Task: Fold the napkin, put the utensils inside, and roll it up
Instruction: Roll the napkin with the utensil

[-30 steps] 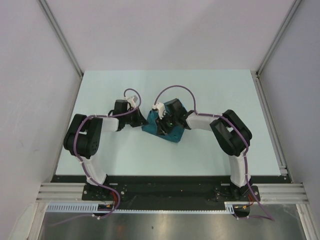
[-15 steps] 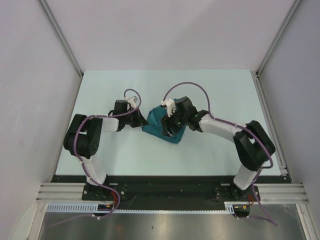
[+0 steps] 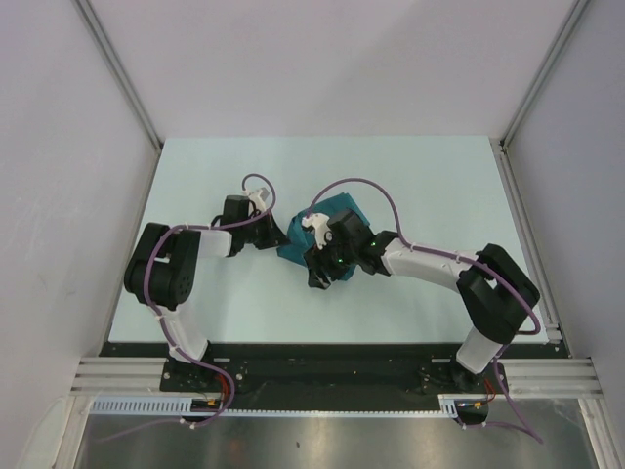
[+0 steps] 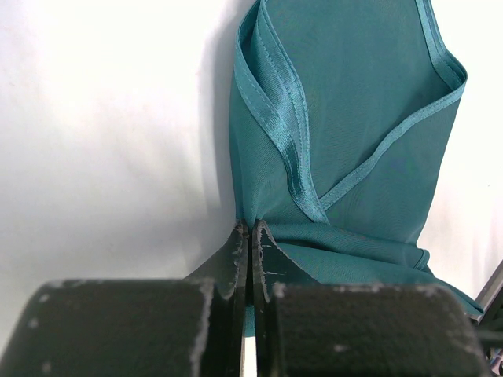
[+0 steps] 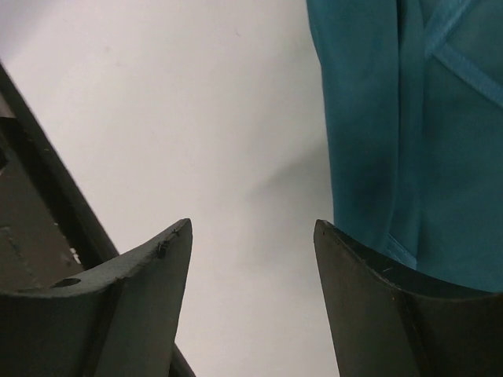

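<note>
The teal napkin (image 3: 337, 211) lies bunched and folded at mid-table, its near part hidden under my right wrist. In the left wrist view its satin-hemmed layers (image 4: 354, 118) spread away from my left gripper (image 4: 250, 228), which is shut on the napkin's near corner. From above, the left gripper (image 3: 281, 239) sits at the cloth's left end. My right gripper (image 5: 251, 228) is open over bare table with nothing between its fingers. The napkin (image 5: 409, 118) lies beside and partly under its right finger. In the top view the right gripper (image 3: 316, 277) hangs at the cloth's near side. The utensils are out of view.
The pale table (image 3: 195, 176) is walled on the left, right and far sides. A black rail (image 3: 332, 350) runs along its near edge. A dark bar (image 5: 39, 188) crosses the left of the right wrist view.
My right gripper has opened and swung to the napkin's near-left side, its arm stretching out. More teal cloth now shows on its far side. The left gripper stayed put, shut.
</note>
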{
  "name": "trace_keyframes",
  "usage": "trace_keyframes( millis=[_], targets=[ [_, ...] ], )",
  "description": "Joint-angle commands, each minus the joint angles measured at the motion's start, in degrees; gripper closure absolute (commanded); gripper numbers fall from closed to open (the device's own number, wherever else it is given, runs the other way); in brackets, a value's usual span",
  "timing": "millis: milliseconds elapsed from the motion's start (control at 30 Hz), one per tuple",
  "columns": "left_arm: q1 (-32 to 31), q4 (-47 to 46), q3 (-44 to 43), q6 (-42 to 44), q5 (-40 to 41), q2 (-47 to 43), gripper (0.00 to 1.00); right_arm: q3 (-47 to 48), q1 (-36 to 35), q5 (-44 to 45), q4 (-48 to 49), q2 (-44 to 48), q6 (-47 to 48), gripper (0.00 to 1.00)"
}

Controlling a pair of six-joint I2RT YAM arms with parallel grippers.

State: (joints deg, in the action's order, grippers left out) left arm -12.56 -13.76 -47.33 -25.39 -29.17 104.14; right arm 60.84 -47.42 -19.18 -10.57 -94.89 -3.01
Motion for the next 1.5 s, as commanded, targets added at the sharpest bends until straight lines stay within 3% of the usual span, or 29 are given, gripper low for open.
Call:
trace_keyframes(
  millis=[0,1200,1467],
  targets=[
    [0.3,1.6,-0.7,1.0,-0.5,0.4,1.0,-0.1,0.2,4.1,-0.9,-2.0,-0.5,0.32],
    [0.5,2.2,-1.4,1.0,-0.7,0.7,1.0,2.0,2.3,9.0,4.1,-9.8,8.5,0.3],
    [0.5,2.3,-1.8,0.7,-1.0,0.8,1.0,1.6,1.1,14.3,3.9,-11.5,9.3,0.31]
  ],
)
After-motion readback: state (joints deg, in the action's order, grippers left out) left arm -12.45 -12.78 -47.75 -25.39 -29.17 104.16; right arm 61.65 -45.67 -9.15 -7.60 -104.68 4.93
